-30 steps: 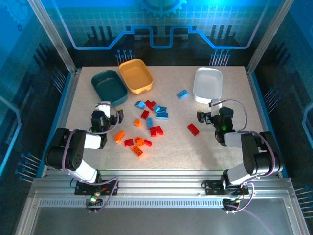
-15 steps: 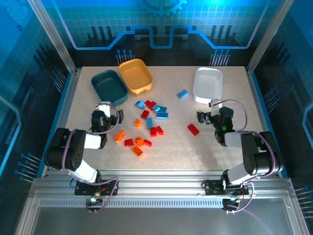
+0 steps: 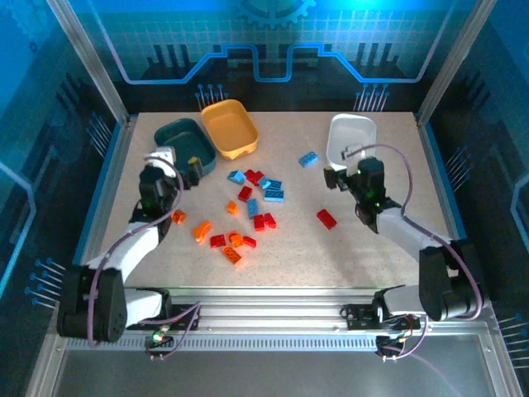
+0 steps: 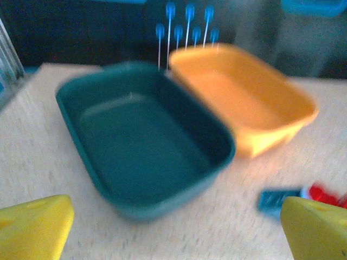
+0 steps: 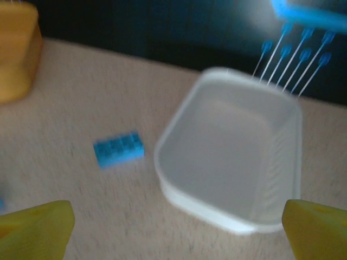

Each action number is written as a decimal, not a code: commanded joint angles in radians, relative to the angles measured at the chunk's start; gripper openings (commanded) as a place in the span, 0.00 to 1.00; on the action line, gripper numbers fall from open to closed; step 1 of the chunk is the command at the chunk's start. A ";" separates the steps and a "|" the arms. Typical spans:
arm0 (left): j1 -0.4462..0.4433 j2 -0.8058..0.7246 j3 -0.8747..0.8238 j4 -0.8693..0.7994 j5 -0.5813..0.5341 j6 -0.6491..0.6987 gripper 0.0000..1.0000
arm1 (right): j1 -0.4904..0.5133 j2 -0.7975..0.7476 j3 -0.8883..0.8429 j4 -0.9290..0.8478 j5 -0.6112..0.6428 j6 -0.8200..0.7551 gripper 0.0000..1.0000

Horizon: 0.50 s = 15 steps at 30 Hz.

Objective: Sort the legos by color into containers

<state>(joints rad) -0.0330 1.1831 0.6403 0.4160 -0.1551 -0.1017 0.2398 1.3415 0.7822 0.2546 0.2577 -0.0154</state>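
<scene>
Your left tool (image 4: 173,230) is released and empty, teal tub (image 4: 146,146) at 12 o'clock. Same for your right tool (image 5: 176,230): white tub (image 5: 233,162) at 1, blue lego (image 5: 118,149) at 11.

The dark teal tub (image 3: 183,145) and the yellow-orange tub (image 3: 229,128) stand side by side at the far left, both empty. The white tub (image 3: 351,141) stands empty at the far right, a light blue brick (image 3: 308,159) lying just left of it. Red, orange and blue legos (image 3: 261,221) lie scattered mid-table, with one red brick (image 3: 326,218) apart to their right.
</scene>
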 commanded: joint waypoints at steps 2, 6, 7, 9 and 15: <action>0.000 -0.026 0.244 -0.463 -0.096 -0.321 0.99 | -0.042 0.068 0.386 -0.575 0.118 0.230 1.00; 0.041 0.027 0.333 -0.584 -0.031 -0.513 0.99 | -0.241 0.217 0.525 -0.616 -0.402 0.359 1.00; 0.074 0.048 0.318 -0.522 0.081 -0.549 0.99 | -0.274 0.244 0.530 -0.579 -0.466 0.391 1.00; 0.111 0.108 0.321 -0.455 0.173 -0.612 0.99 | -0.310 0.289 0.559 -0.575 -0.440 0.442 1.00; 0.118 0.357 0.542 -0.573 0.338 -0.552 0.83 | -0.349 0.447 0.677 -0.632 -0.343 0.455 1.00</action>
<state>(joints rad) 0.0887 1.4853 1.0790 -0.0742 0.0471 -0.6327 -0.0875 1.7603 1.4040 -0.3183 -0.0422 0.3809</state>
